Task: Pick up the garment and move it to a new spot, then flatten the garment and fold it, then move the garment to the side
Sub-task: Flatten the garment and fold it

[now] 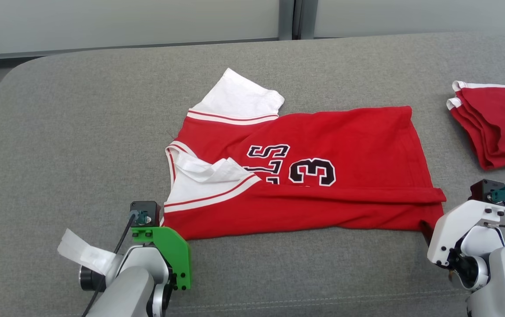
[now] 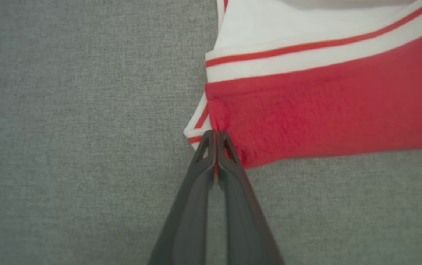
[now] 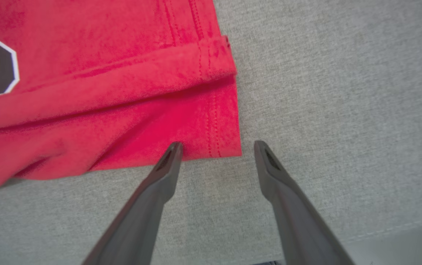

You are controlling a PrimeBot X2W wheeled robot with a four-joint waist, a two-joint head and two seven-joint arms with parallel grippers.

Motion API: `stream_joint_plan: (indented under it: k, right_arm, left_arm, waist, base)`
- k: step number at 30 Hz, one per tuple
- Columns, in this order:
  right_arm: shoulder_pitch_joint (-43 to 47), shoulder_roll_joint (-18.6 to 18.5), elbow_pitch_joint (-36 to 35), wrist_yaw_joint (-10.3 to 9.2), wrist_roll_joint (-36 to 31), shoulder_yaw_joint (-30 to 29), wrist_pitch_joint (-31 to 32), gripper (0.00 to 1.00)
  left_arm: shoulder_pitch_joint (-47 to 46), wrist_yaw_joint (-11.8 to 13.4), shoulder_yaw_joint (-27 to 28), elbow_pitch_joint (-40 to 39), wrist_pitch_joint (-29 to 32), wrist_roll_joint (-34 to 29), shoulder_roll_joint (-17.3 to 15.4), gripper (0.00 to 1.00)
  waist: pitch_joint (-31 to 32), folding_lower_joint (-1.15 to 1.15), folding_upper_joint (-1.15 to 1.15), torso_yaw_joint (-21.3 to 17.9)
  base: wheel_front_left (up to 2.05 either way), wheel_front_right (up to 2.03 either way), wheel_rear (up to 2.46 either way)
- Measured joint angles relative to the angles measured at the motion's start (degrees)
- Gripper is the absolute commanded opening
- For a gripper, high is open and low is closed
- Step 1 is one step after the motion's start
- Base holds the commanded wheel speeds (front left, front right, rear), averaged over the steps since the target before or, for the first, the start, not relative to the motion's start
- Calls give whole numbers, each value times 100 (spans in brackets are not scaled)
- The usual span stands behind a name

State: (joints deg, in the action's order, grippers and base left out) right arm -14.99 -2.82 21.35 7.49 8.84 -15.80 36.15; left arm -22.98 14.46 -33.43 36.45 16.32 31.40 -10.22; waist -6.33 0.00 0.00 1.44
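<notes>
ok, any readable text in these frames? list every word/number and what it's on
"3": black numeral with white outline, on the red jersey.
"S": last of the black letters beside it; the rest is partly hidden by folds and can't be read whole.
White tag on the left arm: no print legible.
Folded red stack at right: no text showing.
</notes>
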Motion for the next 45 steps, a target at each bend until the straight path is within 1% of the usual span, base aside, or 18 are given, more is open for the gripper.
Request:
stream_joint_plan:
  k: [1, 2, 3, 5, 6, 7, 8, 10, 11, 14, 15, 17, 28, 32, 33, 37, 41, 45]
  right_arm:
    - [-11, 1, 13, 0, -14, 5, -3, 100]
    - [-35, 1, 27, 0, -40, 7, -13, 90]
    - [-61, 0, 41, 0, -49, 4, -31, 87]
    - [-76, 0, 83, 0, -75, 9, -42, 76]
    - [-80, 0, 114, 0, -99, 11, -43, 64]
    - [-91, 1, 146, 0, -101, 12, -43, 58]
    - [-108, 0, 180, 0, -114, 10, -43, 47]
    - [-160, 1, 254, 0, -155, -3, -44, 45]
    - [-187, 0, 289, 0, -154, -14, -45, 38]
    - [-219, 1, 401, 0, -157, -40, -67, 33]
    - [-237, 0, 439, 0, -165, -54, -71, 28]
    - [-283, 0, 493, 0, -198, -66, -97, 0]
    - [-286, 2, 480, 0, -236, -109, -54, 0]
    - [-88, -23, 159, 0, -186, -123, 275, 0]
    - [62, -73, -70, 1, -120, -100, 481, 0]
    - [353, -158, -584, 1, 89, -76, 911, 0]
    - [525, -182, -998, 5, 131, -201, 1077, 0]
    - [651, -167, -1174, 5, 113, -246, 1223, 0]
  left_arm:
    - [0, -3, -3, 7, 0, 8, 1, 0]
    - [0, -5, -7, 10, -2, 18, 4, 0]
    - [0, -8, -9, 18, -11, 24, 10, 0]
    - [-1, -14, -12, 32, -26, 33, 19, 0]
    - [-1, -18, -15, 38, -31, 34, 20, 0]
    - [-1, -27, -16, 42, -34, 42, 20, 0]
    - [-2, -27, -20, 46, -46, 43, 20, 0]
    - [-3, -27, -26, 55, -52, 44, 20, 0]
    - [-5, -32, -30, 57, -53, 56, 20, 0]
    - [-9, -35, -41, 63, -76, 75, 23, 0]
    - [-13, -37, -45, 65, -76, 75, 23, 0]
    - [-18, -40, -49, 66, -85, 76, 26, 0]
    - [32, -83, -12, -41, -203, 193, 3, 0]
    - [220, -92, 1, -192, -209, 268, -67, 0]
    - [302, -90, 10, -297, -201, 310, -112, 0]
    - [523, -54, 44, -501, -177, 381, -188, 0]
    - [701, 24, 98, -717, -142, 441, -290, 0]
    - [865, 124, 119, -959, -74, 472, -370, 0]
  waist:
    - [0, 0, 0, 0]
    - [-1, 0, 0, 2]
    - [-1, 0, 0, 5]
    - [1, 0, 0, 12]
    - [1, 0, 0, 13]
    - [0, 0, 0, 14]
    - [-1, 0, 0, 15]
    - [-7, 0, 0, 18]
    - [-10, 0, 0, 21]
    - [-27, 0, 0, 30]
    - [-34, 0, 0, 34]
    - [-48, 0, 0, 43]
    - [-26, 0, 0, 55]
    - [43, 0, 0, 82]
    - [87, 0, 0, 93]
    - [171, 0, 0, 101]
    - [224, 0, 0, 80]
    - [253, 0, 0, 75]
  base:
    - [0, 0, 0]
    - [0, 0, 0]
    - [0, 0, 0]
    - [0, 0, 0]
    - [0, 0, 0]
    - [0, 0, 0]
    - [0, 0, 0]
    - [0, 0, 0]
    - [0, 0, 0]
    - [0, 0, 0]
    - [0, 0, 0]
    - [0, 0, 0]
    - [0, 0, 0]
    - [0, 0, 0]
    - [0, 0, 0]
    - [0, 0, 0]
    - [0, 0, 0]
    - [0, 0, 0]
